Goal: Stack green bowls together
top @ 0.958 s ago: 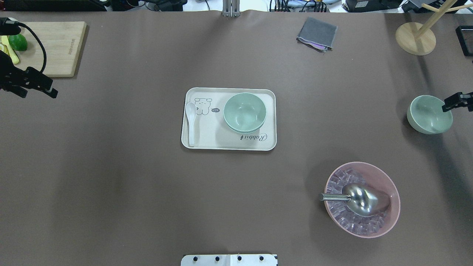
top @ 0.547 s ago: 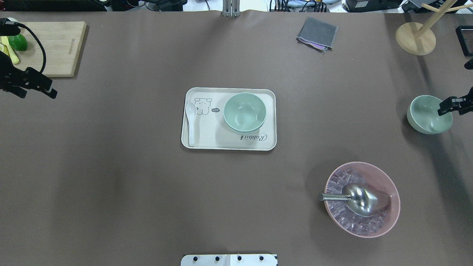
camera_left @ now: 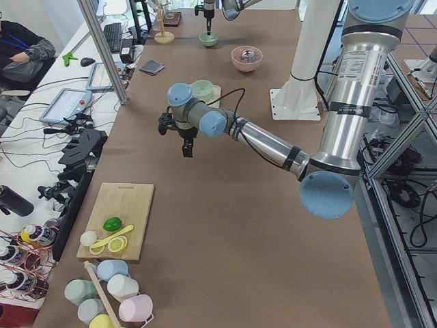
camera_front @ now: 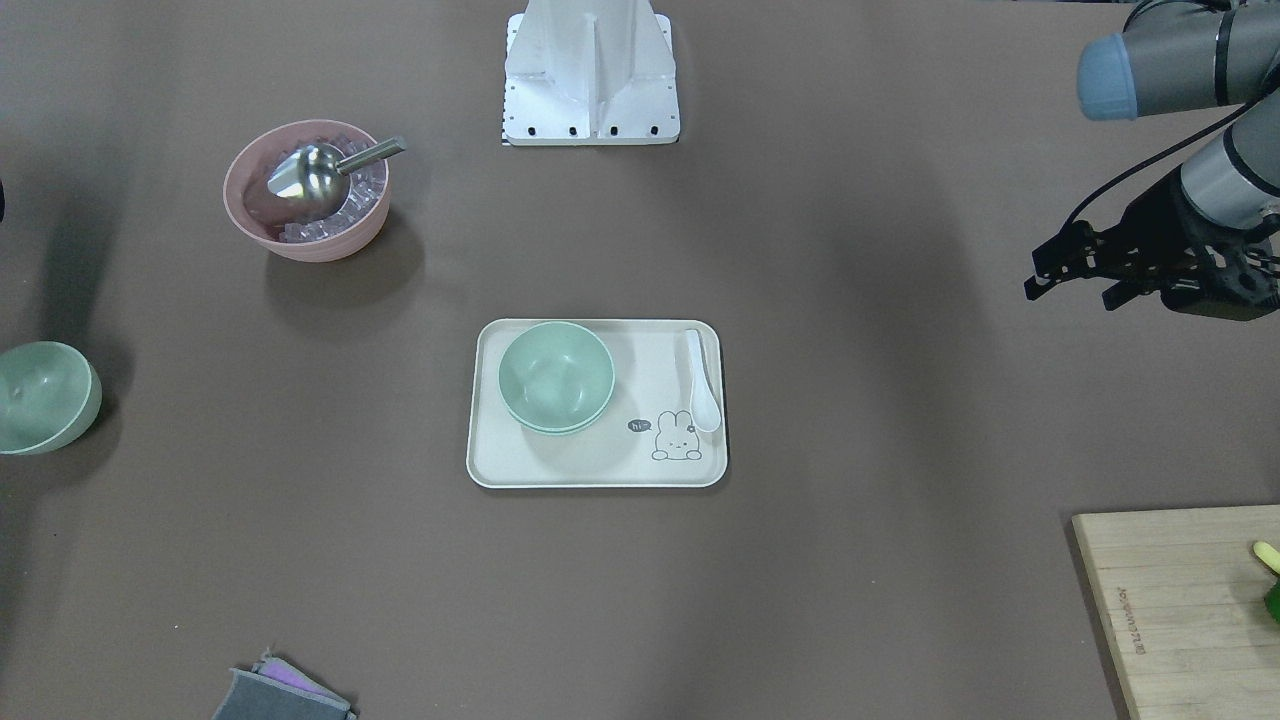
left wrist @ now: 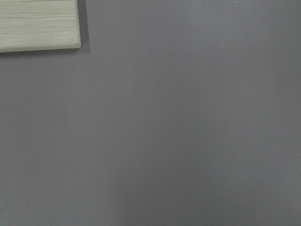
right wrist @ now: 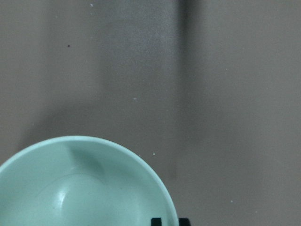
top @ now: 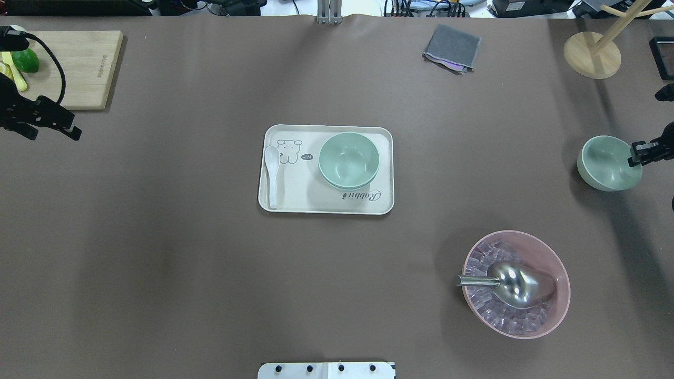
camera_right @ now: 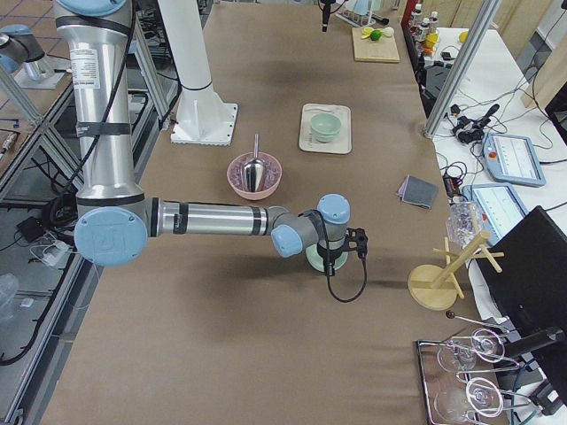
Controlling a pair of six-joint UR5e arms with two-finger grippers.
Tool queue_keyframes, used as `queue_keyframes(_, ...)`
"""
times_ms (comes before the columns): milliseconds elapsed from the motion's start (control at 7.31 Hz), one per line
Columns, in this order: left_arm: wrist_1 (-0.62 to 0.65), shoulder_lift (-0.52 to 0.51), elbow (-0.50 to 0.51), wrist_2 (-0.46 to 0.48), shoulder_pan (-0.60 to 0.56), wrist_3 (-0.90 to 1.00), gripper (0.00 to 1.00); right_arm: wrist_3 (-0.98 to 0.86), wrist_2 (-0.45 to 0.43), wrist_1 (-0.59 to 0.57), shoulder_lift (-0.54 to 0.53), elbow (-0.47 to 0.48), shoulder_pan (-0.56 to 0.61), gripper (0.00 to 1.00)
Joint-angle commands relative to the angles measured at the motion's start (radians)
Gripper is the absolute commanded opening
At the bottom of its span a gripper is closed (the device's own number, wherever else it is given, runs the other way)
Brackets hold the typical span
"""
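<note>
over at the table's right end, find the right claw [top: 637,153] set at the outer rim of a lone small round pale mint-green plastic bowl [top: 603,163], on the side nearest the table's edge. from the right wrist view, just two dark fingertips [right wrist: 156,221] peeking in at the bottom edge, one inside the rim and one outside. cannot tell whether clamped on that rim or merely astride it. bowl well apart from the others of its kind, with bare brown table [top: 158,237] all round it.

at mid-table, note a cream rectangular plastic tray with a rabbit print [top: 295,197] carrying the other two pale mint-green bowls [top: 348,158], nested one inside the other, upright, on the tray's right half. on the tray's left side, a white soup spoon [top: 271,176], lying lengthwise and apart from the bowls.

far off at the left end, see the left claw [top: 52,132] hanging above the table with fingers spread apart and gripping nothing, just beside a light wooden cutting board [top: 84,68] with a green lime [top: 26,60] on it.

toward the near right, a larger pink round bowl [top: 559,287] filled with clear ice-like cubes [top: 489,310], with a shiny metal scoop [top: 518,284] lying in it, handle pointing left. along the far edge, a folded grey cloth [top: 452,47] and the round base of a wooden stand [top: 592,55].
</note>
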Motion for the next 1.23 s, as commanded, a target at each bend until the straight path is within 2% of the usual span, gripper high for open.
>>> queue_keyframes(0,0.013,-0.004,0.010,0.000,-0.035,0.063,0.98,0.001,0.005,0.000,0.004,0.007,-0.001,0.00)
queue_keyframes(410,0.323,-0.036,0.026,0.003,-0.240,0.481,0.98,0.010,0.019,-0.028,0.070,0.010,-0.001,0.00)
queue_keyframes(821,0.343,-0.019,0.130,0.005,-0.412,0.773,0.98,0.027,0.049,-0.246,0.216,0.057,0.002,0.00)
queue_keyframes(1094,0.331,0.014,0.216,0.000,-0.486,0.973,0.98,0.146,0.068,-0.426,0.328,0.142,-0.001,0.00)
